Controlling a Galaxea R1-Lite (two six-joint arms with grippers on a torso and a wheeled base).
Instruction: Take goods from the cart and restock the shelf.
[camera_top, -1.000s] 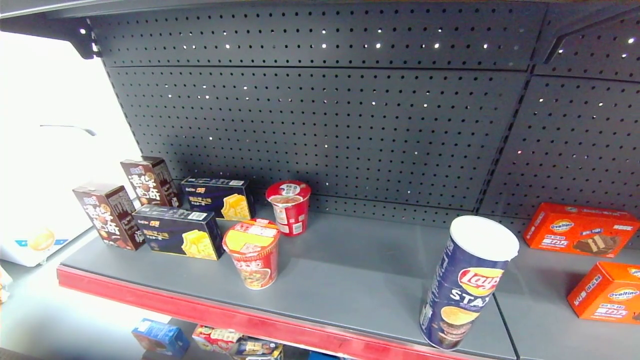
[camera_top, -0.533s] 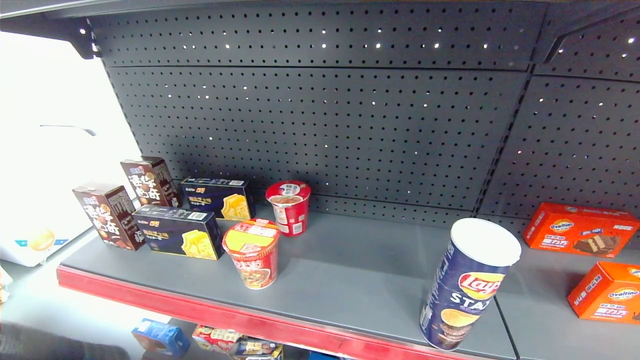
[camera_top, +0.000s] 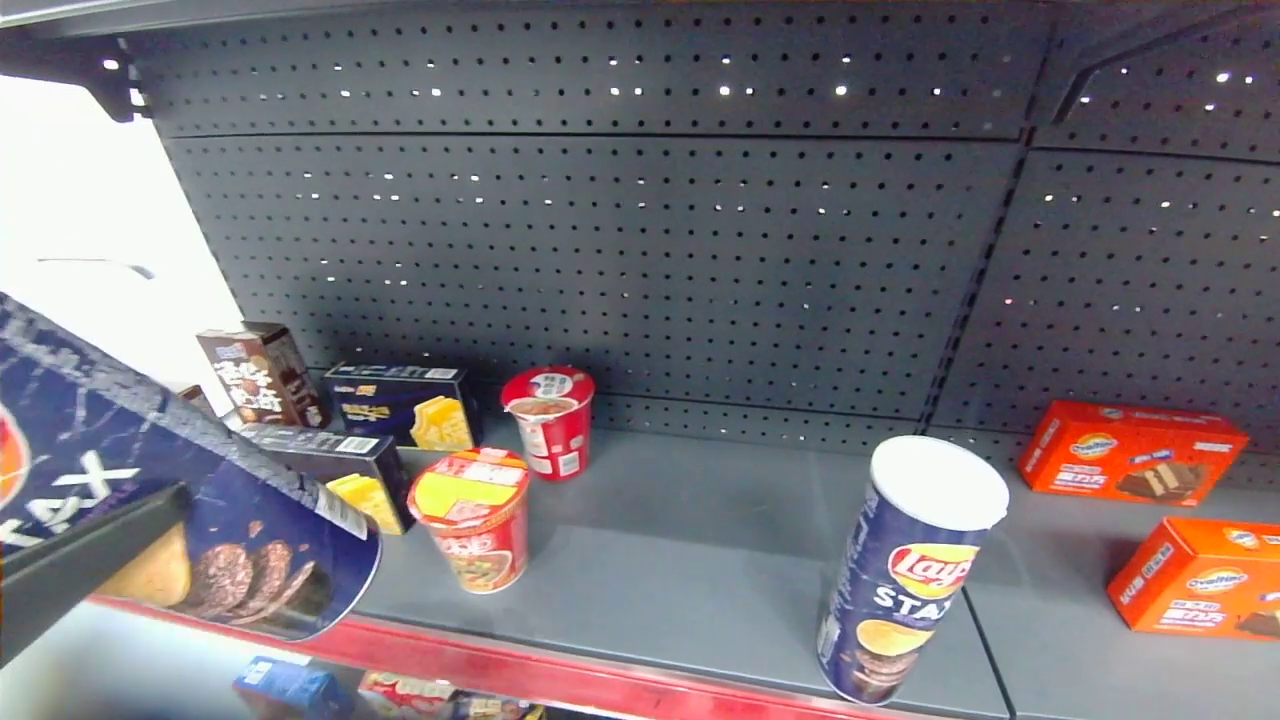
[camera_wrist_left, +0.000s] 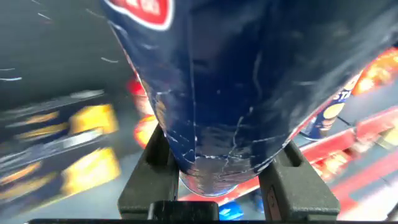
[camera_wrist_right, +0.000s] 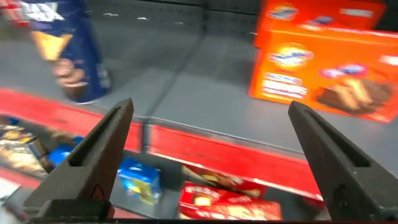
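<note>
My left gripper (camera_wrist_left: 221, 183) is shut on a dark blue chips can (camera_wrist_left: 230, 93), held tilted. In the head view that can (camera_top: 190, 500) rises at the far left, in front of the shelf's left end, with one dark finger (camera_top: 90, 545) across it. A matching chips can (camera_top: 910, 570) stands upright near the front edge of the grey shelf (camera_top: 680, 560). My right gripper (camera_wrist_right: 214, 168) is open and holds nothing. It hangs level with the red shelf lip (camera_wrist_right: 236, 155), between the standing can (camera_wrist_right: 65, 56) and an orange box (camera_wrist_right: 323, 68).
Two cup noodles (camera_top: 470, 515) (camera_top: 548, 420), dark blue boxes (camera_top: 400, 400) and a brown box (camera_top: 260, 375) fill the shelf's left part. Orange boxes (camera_top: 1130, 450) (camera_top: 1195, 580) lie at the right. Bare shelf lies between the cups and the standing can. Packets (camera_wrist_right: 217, 199) sit on the lower shelf.
The held chips can has come up into the head view at the left, covering the front brown box. The whole picture has shifted a little, so the camera moved.
</note>
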